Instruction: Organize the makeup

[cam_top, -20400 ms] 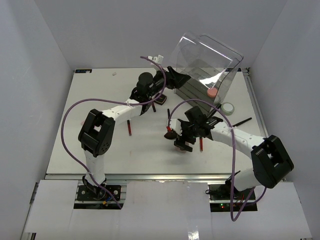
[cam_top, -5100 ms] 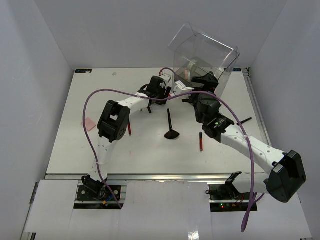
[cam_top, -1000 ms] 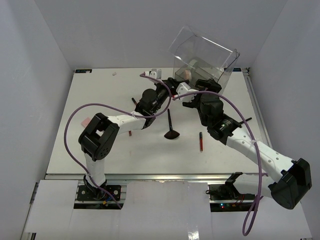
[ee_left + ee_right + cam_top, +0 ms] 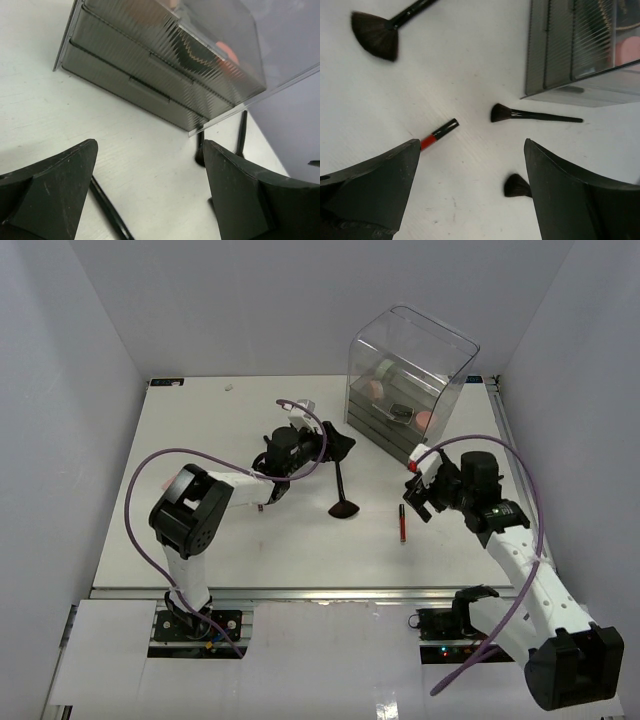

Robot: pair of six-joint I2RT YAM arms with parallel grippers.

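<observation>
The clear drawer box (image 4: 410, 380) stands upright at the back right, with a pink puff (image 4: 427, 419) and a small black compact (image 4: 400, 412) inside. A fan-headed brush (image 4: 343, 492) lies on the table in the middle. A dark-red pencil (image 4: 402, 523) lies to its right. My left gripper (image 4: 338, 445) is open and empty, just left of the box, over the fan brush handle (image 4: 107, 210). My right gripper (image 4: 415, 498) is open and empty above the pencil (image 4: 437, 134). Two black brushes (image 4: 530, 116) lie by the box corner in the right wrist view.
The drawer fronts (image 4: 150, 75) of the box face the left gripper. Two brush handles (image 4: 241, 132) lie beyond the box corner. The fan brush head (image 4: 375, 40) is at the upper left of the right wrist view. White walls close in the table (image 4: 200, 550).
The box's clear lid was open; it is now closed. Both grippers have drawn back from it, the right arm toward the near right.
</observation>
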